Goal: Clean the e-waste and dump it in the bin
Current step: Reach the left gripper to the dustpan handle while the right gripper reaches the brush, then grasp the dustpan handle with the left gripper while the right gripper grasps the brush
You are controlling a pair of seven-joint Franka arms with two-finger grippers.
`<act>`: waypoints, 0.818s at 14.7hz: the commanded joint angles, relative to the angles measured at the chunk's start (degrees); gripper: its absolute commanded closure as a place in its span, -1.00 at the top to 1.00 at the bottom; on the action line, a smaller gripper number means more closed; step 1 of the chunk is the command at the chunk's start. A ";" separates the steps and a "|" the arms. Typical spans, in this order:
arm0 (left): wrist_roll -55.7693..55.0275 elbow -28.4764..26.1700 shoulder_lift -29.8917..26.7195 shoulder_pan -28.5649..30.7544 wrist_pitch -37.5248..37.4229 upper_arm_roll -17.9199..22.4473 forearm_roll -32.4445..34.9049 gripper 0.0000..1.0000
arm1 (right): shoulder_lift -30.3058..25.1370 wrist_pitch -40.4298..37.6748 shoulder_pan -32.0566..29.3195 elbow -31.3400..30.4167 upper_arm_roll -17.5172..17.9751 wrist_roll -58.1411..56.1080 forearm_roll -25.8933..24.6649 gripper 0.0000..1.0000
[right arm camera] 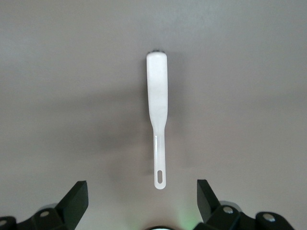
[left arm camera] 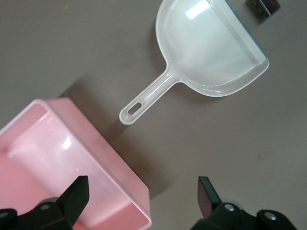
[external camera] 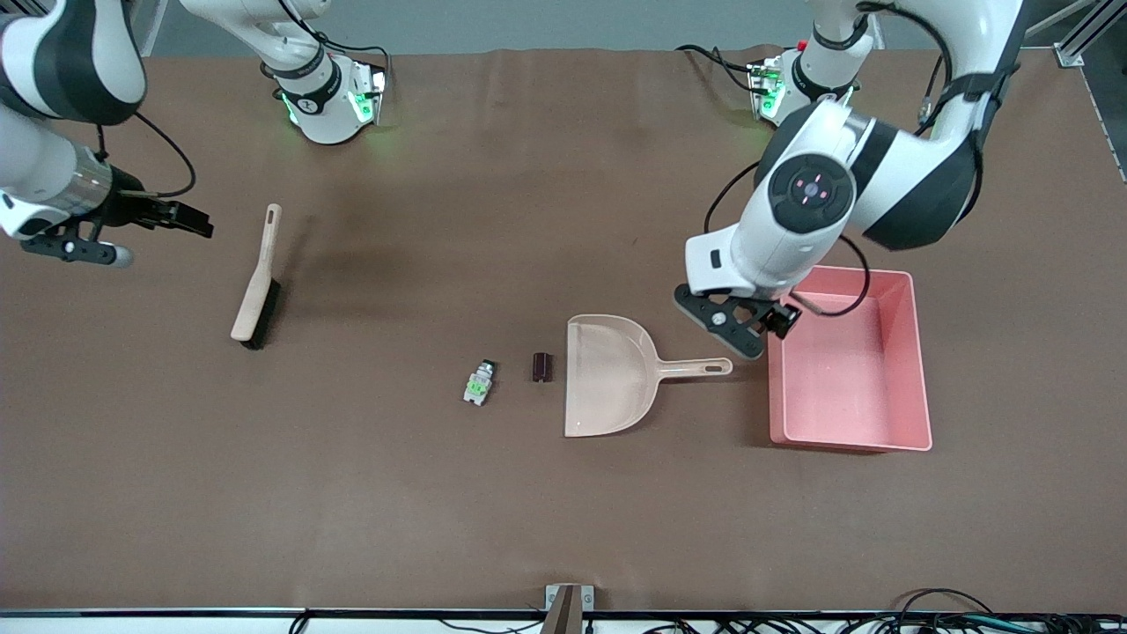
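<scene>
The e-waste is two bits on the brown table: a whitish-grey component with a green part (external camera: 478, 382) and a dark maroon stubby cylinder (external camera: 541, 366), which also shows in the left wrist view (left arm camera: 263, 7). The cylinder lies just off the mouth of the beige dustpan (external camera: 607, 374). The pink bin (external camera: 847, 438) stands beside the dustpan's handle, toward the left arm's end. My left gripper (external camera: 762, 339) is open and empty over the bin's corner (left arm camera: 57, 158) near that handle. My right gripper (external camera: 163, 242) is open and empty over the table beside the brush (external camera: 257, 282).
The brush lies on its side, bristles dark, its handle (right arm camera: 157, 105) pointing toward the robots' bases. The dustpan (left arm camera: 211, 48) lies flat with its handle toward the bin. Cables run along the table edge nearest the front camera.
</scene>
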 commanded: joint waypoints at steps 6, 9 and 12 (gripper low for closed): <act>21.66 3.54 10.52 -0.70 10.96 -0.30 6.17 0.99 | -2.55 22.66 -0.93 -17.77 0.47 0.21 0.99 1.00; 26.43 3.53 12.72 -1.57 12.73 -0.30 7.40 0.98 | -0.09 27.85 -0.84 -21.37 0.47 0.21 0.99 1.00; 27.05 3.45 14.31 -3.60 12.90 -0.30 12.94 0.93 | 0.70 32.08 -0.92 -24.98 0.47 0.21 0.99 1.00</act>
